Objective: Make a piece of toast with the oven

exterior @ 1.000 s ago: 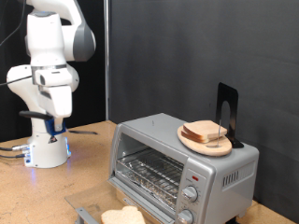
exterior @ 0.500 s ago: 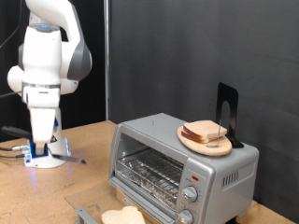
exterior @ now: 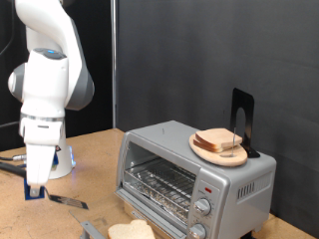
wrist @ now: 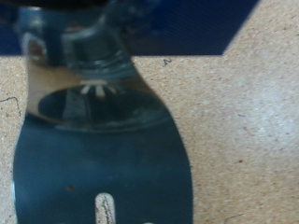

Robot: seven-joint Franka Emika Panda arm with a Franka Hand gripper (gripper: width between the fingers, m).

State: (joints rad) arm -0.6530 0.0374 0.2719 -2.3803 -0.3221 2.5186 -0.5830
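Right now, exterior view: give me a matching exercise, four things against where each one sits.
Things:
1. gripper
2. bread stack
3. single slice
4. black stand

Places:
A. at the exterior view's bottom edge, in front of the oven
B. upright on the oven top, behind the plate
C. low over the table, at the exterior view's left
D. on the plate on top of the oven

Pairs: 1-C, 2-D, 3-A, 4-B
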